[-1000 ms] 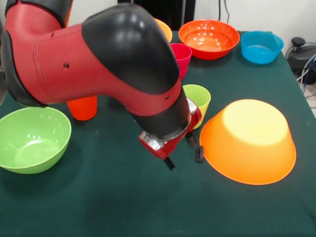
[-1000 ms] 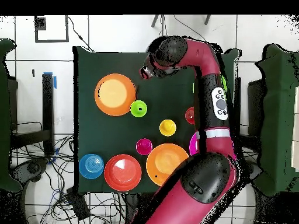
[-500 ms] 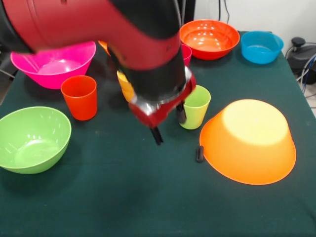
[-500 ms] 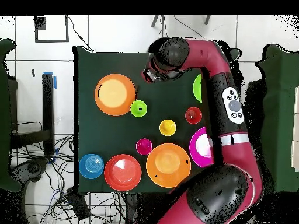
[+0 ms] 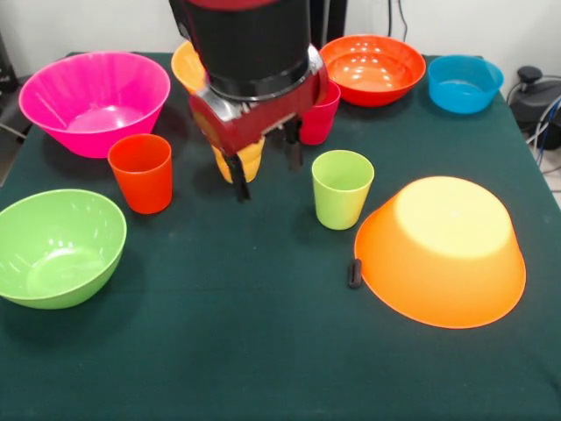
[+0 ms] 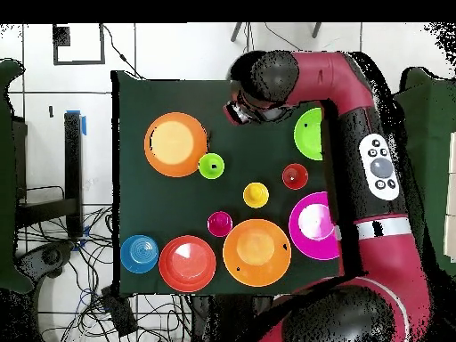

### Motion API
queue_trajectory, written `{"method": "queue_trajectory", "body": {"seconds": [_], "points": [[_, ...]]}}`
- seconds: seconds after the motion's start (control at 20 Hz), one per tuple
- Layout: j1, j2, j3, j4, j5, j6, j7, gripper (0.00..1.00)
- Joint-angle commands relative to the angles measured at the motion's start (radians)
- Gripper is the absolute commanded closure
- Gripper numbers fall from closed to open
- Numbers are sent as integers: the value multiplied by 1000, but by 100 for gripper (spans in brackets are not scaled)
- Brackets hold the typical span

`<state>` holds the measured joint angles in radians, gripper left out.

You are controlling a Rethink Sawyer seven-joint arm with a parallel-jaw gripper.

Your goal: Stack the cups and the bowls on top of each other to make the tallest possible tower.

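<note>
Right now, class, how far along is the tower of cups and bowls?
Done: nothing is stacked; the large orange bowl lies upturned, perhaps as a base. In hand: nothing; the gripper hangs open and empty near the yellow cup. Left: all stacking, including the lime green cup and pink bowl.

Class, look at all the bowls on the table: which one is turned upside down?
The large orange bowl beside the lime green cup. It sits rim down with its flat base facing up; the pink, lime green, red-orange and blue bowls all stand open side up.

6 bowls and 4 cups (image 6: 211, 165) apart on the green table (image 6: 249, 147), arm (image 6: 378, 169) along one side.
</note>
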<state>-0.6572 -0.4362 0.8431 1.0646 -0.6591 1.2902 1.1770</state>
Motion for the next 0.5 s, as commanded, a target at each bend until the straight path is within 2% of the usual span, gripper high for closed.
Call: {"method": "queue_trajectory", "body": {"seconds": [0.05,0.3,0.5], "points": [[4,-27,-125,103,-6,-94,136,0],[13,-34,-148,118,-6,-105,114,0],[16,23,-154,89,-10,-99,38,0]]}}
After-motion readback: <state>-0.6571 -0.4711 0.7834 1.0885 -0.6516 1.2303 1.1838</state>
